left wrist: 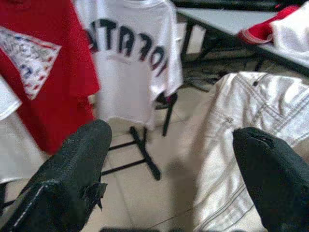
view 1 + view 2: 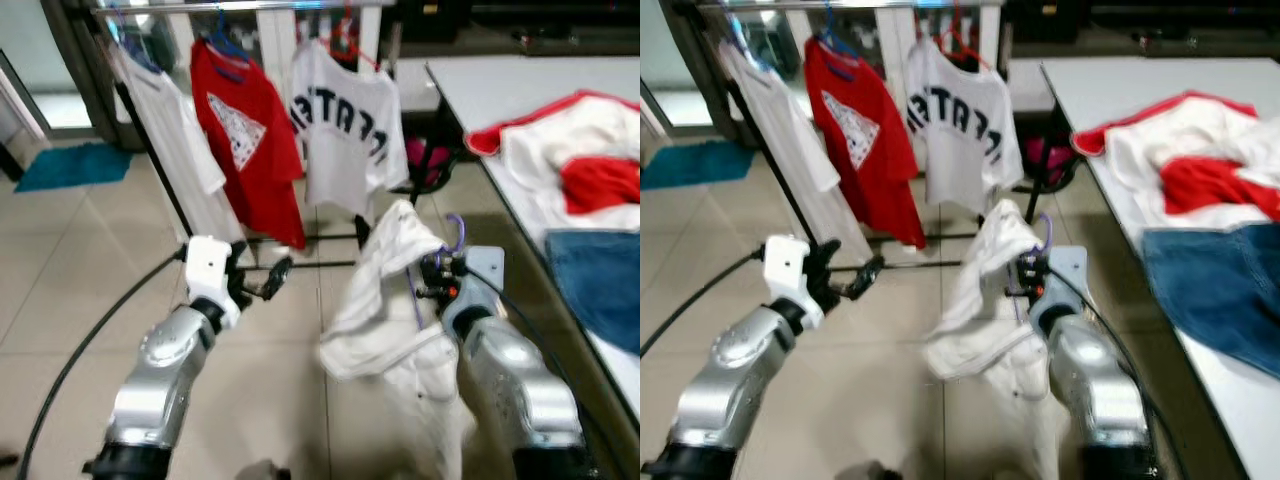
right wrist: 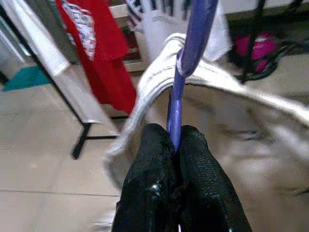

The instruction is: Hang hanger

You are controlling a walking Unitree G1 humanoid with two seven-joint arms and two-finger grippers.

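Note:
My right gripper (image 2: 437, 272) is shut on a purple hanger (image 3: 186, 63) that carries a white garment (image 2: 385, 300), held low in front of me. The hanger's hook (image 2: 457, 232) curls up above the fingers. The garment droops toward the floor beside my right arm. Ahead stands the clothes rack rail (image 2: 230, 6) with a white shirt (image 2: 165, 130), a red T-shirt (image 2: 245, 130) and a white lettered T-shirt (image 2: 340, 125) hanging from it. My left gripper (image 2: 262, 282) is open and empty, left of the garment, with its fingers (image 1: 72, 179) spread wide.
A white table (image 2: 520, 80) runs along the right, with red-and-white clothing (image 2: 570, 150) and a blue cloth (image 2: 600, 280) on it. The rack's black base bars (image 2: 300, 262) lie on the tiled floor. A teal mat (image 2: 70, 165) lies far left. A black cable (image 2: 90, 340) runs back from my left gripper.

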